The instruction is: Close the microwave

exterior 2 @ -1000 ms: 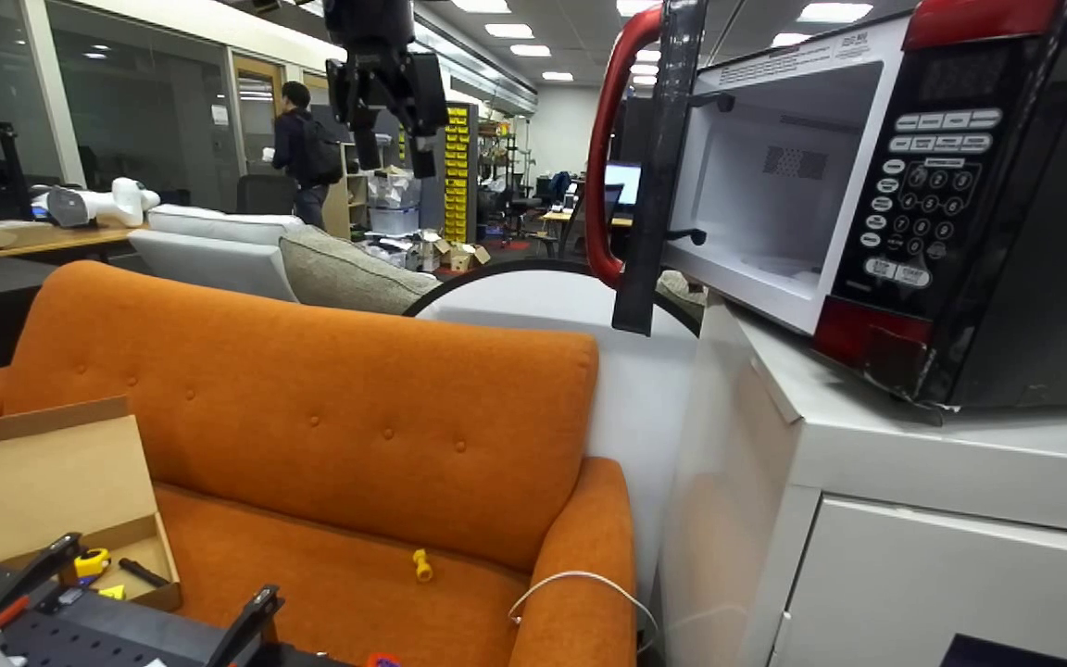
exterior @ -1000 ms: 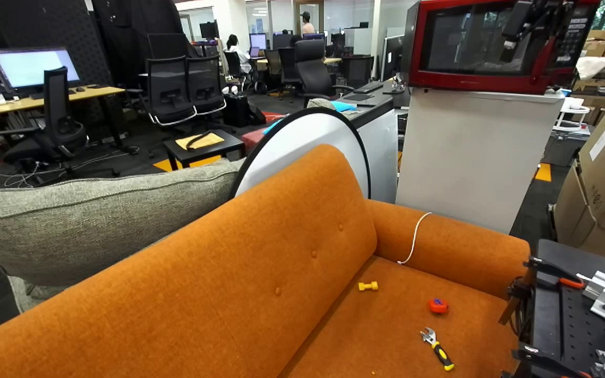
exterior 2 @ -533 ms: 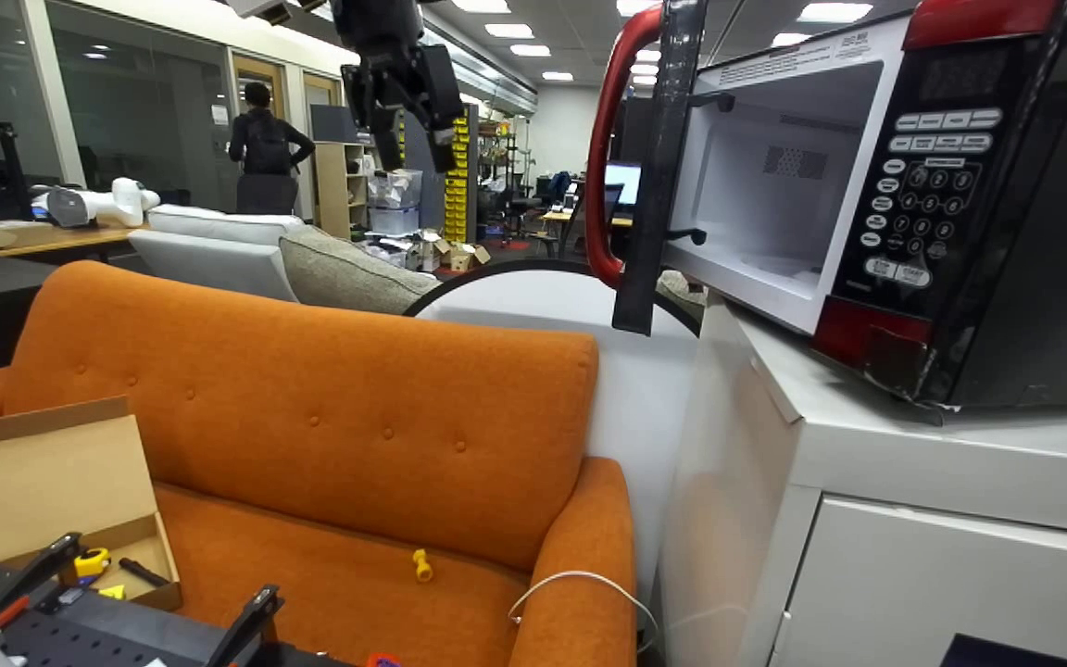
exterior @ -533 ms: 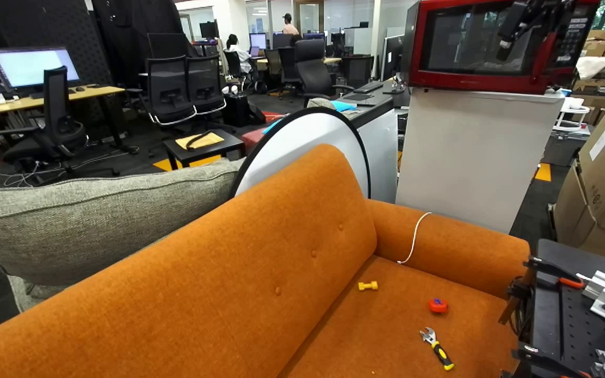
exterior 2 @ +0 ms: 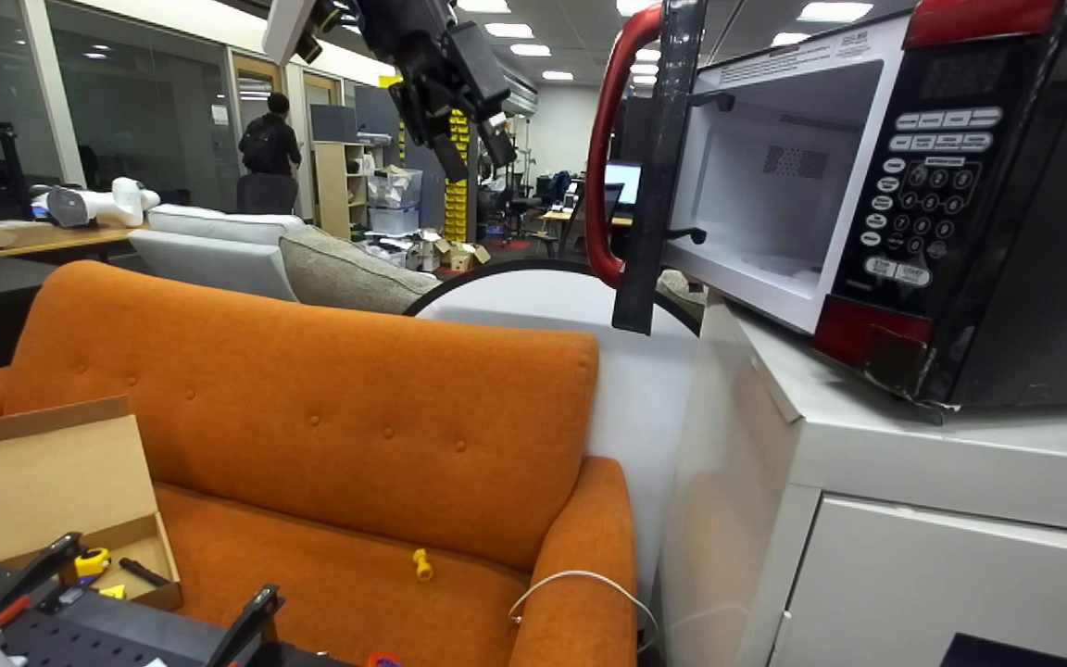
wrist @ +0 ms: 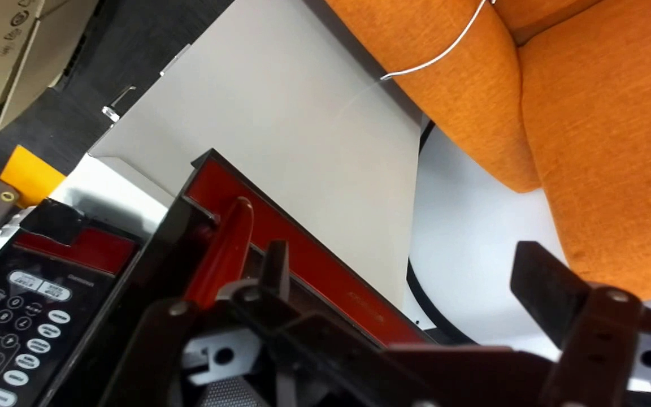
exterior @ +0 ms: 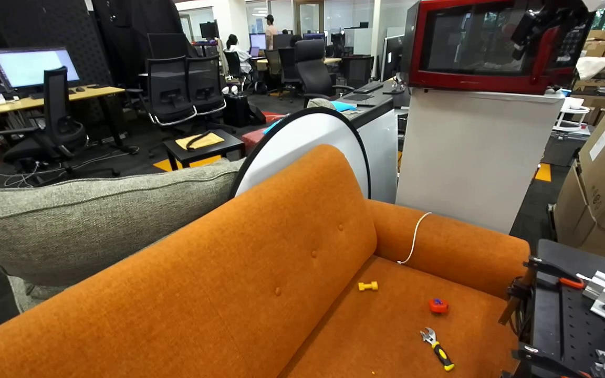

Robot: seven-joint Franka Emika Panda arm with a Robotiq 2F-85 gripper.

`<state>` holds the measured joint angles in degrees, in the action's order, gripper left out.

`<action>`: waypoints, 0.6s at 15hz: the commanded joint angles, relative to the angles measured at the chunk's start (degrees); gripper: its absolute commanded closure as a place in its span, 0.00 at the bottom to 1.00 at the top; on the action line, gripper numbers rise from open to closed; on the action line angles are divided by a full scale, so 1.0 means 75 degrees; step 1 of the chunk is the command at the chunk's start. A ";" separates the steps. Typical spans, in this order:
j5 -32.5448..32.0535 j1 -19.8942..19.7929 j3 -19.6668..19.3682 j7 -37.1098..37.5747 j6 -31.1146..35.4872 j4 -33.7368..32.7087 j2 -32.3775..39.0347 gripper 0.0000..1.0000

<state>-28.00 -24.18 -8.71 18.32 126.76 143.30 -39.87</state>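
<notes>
Red microwave [exterior 2: 913, 176] stands open

It sits on a white cabinet [exterior 2: 960, 574], its door [exterior 2: 653, 204] swung out. Near the door hangs the robot's gripper [exterior 2: 479, 167], fingers [wrist: 551, 291] spread, holding nothing. I'd judge the whole closing push remains.

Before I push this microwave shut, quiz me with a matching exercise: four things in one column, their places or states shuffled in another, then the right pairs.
Things
1. microwave door
2. gripper
3. white cord
4. adjustable wrench

Places and states
A. draped over the sofa armrest
B. lying on the sofa seat
C. standing open
D. jaws apart, gripping nothing

Right pairs: 1-C; 2-D; 3-A; 4-B
</notes>
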 commanded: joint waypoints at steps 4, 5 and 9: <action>0.0078 -0.0105 0.0158 0.0041 0.0014 0.0213 -0.0356 0.00; 0.0078 -0.0105 0.0158 0.0044 0.0014 0.0221 -0.0358 0.00; -0.0393 -0.0444 0.0401 0.0492 0.0334 0.0392 -0.0502 0.00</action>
<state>-27.91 -24.26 -8.08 19.13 126.75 145.07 -42.65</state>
